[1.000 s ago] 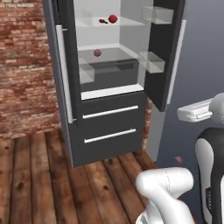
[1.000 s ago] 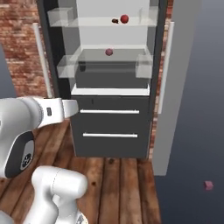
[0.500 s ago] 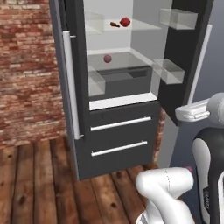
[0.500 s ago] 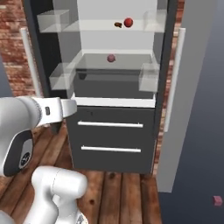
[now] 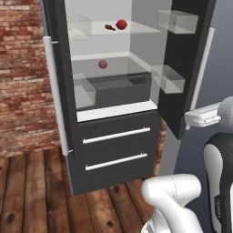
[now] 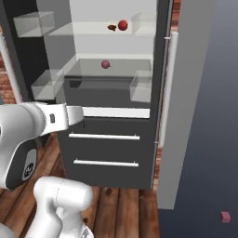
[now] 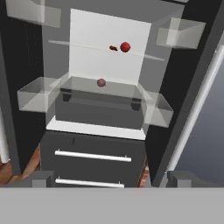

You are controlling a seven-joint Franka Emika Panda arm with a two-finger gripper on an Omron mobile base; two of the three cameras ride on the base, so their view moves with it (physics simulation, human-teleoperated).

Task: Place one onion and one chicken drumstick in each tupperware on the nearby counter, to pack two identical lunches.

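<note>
My claw (image 7: 111, 179) is spread wide and grasps nothing; its two dark fingertips (image 7: 43, 178) rise at the bottom of the hand view, well apart from each other, pointing at the open fridge (image 7: 105, 144) ahead.

In that hand view the bright red onion (image 7: 125, 47) sits on the upper glass shelf (image 7: 78, 46), right of centre near the top of the frame, with a chicken drumstick (image 7: 113, 47) just beside it on its left. The duller pinkish onion (image 7: 101, 82) rests one shelf lower, near the middle of the frame. Clear door bins (image 7: 35, 94) hang at the left and right edges, and two silver-handled drawers (image 7: 92, 156) fill the lower centre.

In the left base view the red onion (image 5: 121, 24) and the drumstick (image 5: 109, 27) show at the top centre, the pinkish onion (image 5: 103, 64) just below them, and the dark right door (image 5: 184, 68) stands open at the upper right. A brick wall (image 5: 22, 77) fills the left side, with a wood plank floor (image 5: 36, 191) beneath.

In the right base view the red onion (image 6: 122, 24) and drumstick (image 6: 112, 27) are at the top centre, the pinkish onion (image 6: 105, 64) is under them, and a small pink block (image 6: 225, 216) lies on the floor at the lower right.
</note>
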